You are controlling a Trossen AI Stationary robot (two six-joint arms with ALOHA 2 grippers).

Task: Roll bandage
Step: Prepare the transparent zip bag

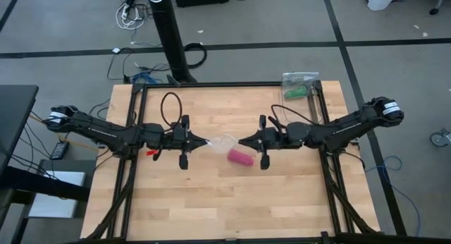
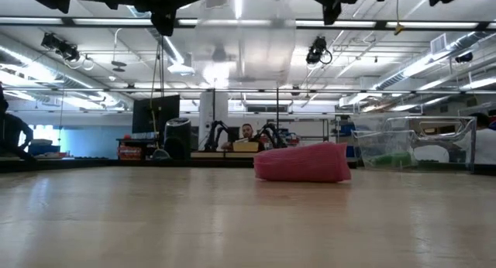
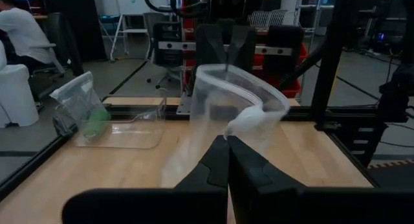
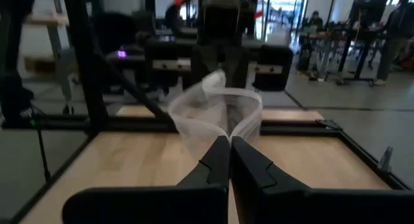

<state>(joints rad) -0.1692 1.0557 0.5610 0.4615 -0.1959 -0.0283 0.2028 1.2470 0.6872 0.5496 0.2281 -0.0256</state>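
Observation:
The magenta-pink bandage [image 1: 239, 158], rolled into a short cylinder, lies on its side on the wooden table just near of the grippers; it also shows in the low view [image 2: 302, 162]. A clear plastic bag [image 1: 224, 141] is held open in the air between the two grippers, above the table. My left gripper [image 1: 210, 142] is shut on the bag's left side, and my right gripper [image 1: 241, 142] is shut on its right side. Neither gripper touches the bandage. My left gripper pinches the clear bag's rim [image 3: 234, 128] between its two shut fingers, coming level from the table's left. The bag is lifted clear of the table, its mouth spread into a loop toward the other gripper. My right gripper pinches the opposite rim of the bag [image 4: 228, 130] between its two shut fingers, coming level from the table's right. The bag hangs in the air between the grippers, its film loosely bowed.
A second clear bag with a green roll [image 1: 299, 89] lies at the table's far right corner; it also shows in the left wrist view [image 3: 97, 118]. Black frame rails [image 1: 211, 84] run along the table's edges. People sit in the room beyond.

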